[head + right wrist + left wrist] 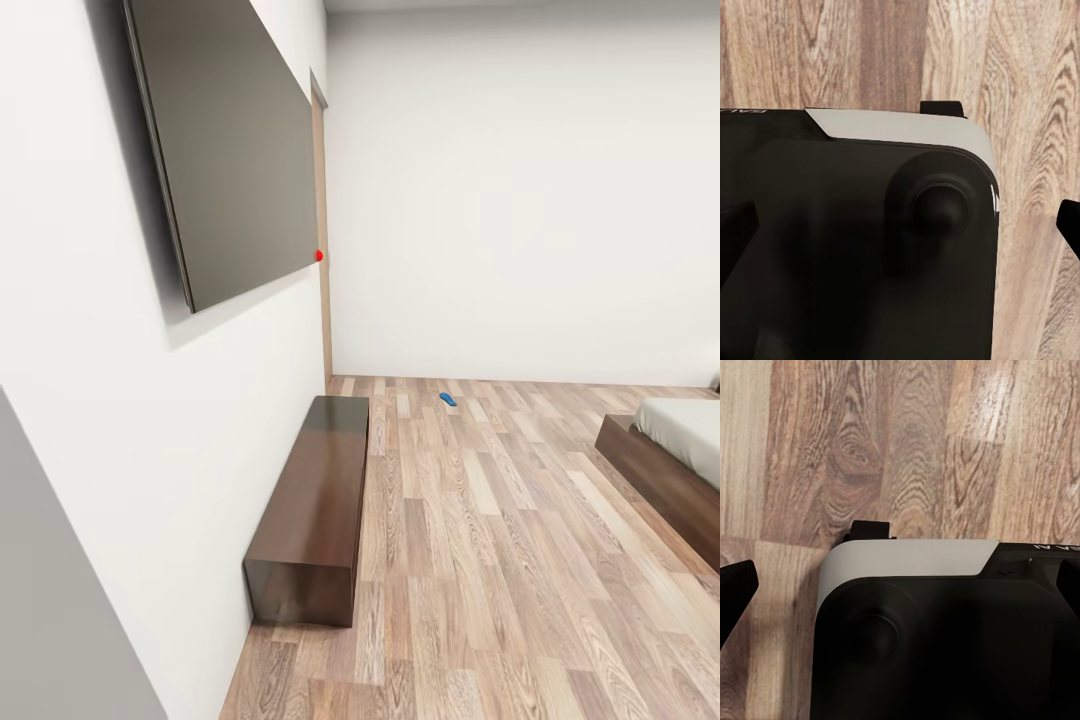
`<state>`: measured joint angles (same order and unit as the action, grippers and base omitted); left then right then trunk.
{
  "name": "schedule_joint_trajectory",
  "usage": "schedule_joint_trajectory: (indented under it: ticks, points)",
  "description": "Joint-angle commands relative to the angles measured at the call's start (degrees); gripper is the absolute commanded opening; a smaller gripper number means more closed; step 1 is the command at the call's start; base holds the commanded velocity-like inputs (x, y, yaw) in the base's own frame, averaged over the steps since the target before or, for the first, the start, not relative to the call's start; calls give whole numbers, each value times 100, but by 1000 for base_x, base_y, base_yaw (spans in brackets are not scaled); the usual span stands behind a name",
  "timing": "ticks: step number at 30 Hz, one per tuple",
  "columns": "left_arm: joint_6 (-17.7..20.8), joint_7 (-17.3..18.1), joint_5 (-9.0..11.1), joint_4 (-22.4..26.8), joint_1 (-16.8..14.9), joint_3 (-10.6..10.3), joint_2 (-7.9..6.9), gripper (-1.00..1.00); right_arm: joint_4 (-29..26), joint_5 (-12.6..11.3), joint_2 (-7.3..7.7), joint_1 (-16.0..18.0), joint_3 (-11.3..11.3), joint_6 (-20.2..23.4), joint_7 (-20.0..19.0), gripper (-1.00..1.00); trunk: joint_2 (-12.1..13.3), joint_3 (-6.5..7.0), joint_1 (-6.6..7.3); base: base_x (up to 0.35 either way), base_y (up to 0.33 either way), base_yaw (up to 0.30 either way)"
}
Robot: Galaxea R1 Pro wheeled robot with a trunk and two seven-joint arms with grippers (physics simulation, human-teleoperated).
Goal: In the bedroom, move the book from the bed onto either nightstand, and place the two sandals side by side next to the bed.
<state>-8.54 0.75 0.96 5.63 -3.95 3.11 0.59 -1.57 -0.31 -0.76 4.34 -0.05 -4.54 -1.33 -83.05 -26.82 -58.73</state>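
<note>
White walls and a wood-plank floor (500, 520) make up the bedroom; a long dark bench (310, 500) runs along the wall at lower left, a dark panel (230, 150) hangs at upper left; one blue sandal (448, 399) lies far off at centre frame, near the back wall, well apart from the bed (670, 450) at the right edge; its long axis slants toward lower right; neither arm looks nearer; both wrist views look down at planks, and whether either claw is apart or together I cannot tell.
</note>
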Motion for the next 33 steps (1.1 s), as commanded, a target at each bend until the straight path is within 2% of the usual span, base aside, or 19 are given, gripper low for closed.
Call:
schedule_joint_trajectory:
  ticks: [1,33]
  points:
    - [-18,8,10,-5,-4,29,2,100,6,-4,0,4,-2,-20,-14,100,-3,-6,0,0,0,0]
    - [-18,8,10,-5,-4,29,2,100,6,-4,0,4,-2,-20,-14,100,-3,-5,0,0,0,0]
